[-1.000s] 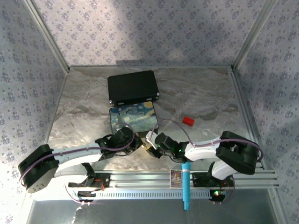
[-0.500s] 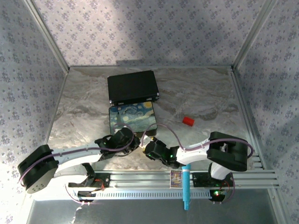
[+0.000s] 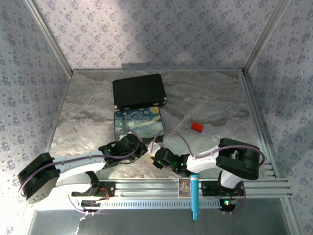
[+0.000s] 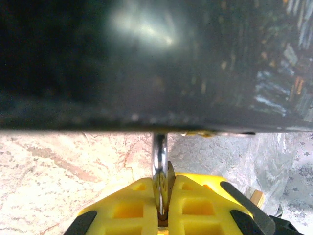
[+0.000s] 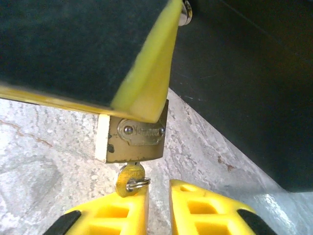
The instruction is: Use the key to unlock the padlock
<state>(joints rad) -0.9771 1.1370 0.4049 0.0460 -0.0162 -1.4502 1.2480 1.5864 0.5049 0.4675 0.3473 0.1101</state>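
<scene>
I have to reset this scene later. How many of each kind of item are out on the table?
black case: 1
painted box: 1
red block: 1
padlock: 1
key: 1
Total: 5

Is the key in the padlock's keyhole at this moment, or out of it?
In. The right wrist view shows the key hanging from the underside of the padlock, only its head and ring visible.

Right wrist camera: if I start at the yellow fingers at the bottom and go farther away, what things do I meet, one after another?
The right gripper → the key → the padlock, with the key in its bottom.
</scene>
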